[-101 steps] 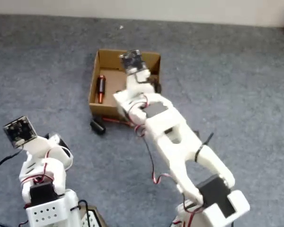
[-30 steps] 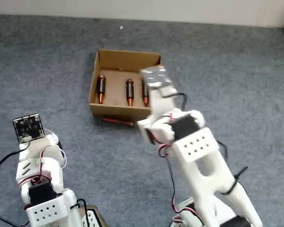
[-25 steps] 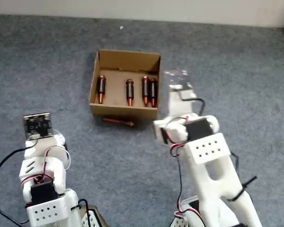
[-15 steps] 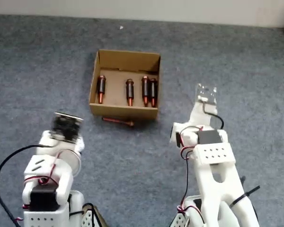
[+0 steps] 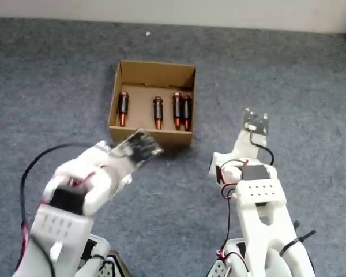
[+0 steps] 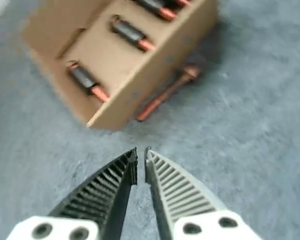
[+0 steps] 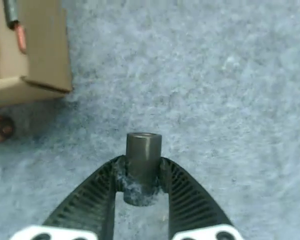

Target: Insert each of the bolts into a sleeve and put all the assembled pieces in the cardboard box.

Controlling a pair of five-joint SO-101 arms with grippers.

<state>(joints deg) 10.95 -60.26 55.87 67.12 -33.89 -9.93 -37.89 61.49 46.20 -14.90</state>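
Four assembled pieces (image 5: pixel 158 112), each a bolt in its sleeve, lie in a row inside the cardboard box (image 5: pixel 155 70).

Item: left pincer (image 6: pixel 141 155). Its tips are slightly apart with nothing between them. It hangs over the grey bench (image 6: pixel 250 150) on the arms' side of the box, short of the near wall.

Item: one loose bolt (image 6: pixel 167 95), copper-coloured. It lies flat on the bench outside the box, just beside that near wall and roughly along it. It is past the left pincer's tips and apart from them.

Item: right pincer (image 7: pixel 142 170). It is pinching a dark sleeve (image 7: pixel 143 150), whose open end points out past the tips. It is to the right of the box and apart from it.

Step in hand, as I read it: the fifth and last pairing, with bolt and sleeve not yet joined.

Next move, by my reckoning: the left pincer must spread, settle over the bolt's shank and lift it away from the cardboard, which sits awkwardly close. The bolt's tip then has to be lined up with the sleeve's bore and pushed home. The finished piece goes into the box.
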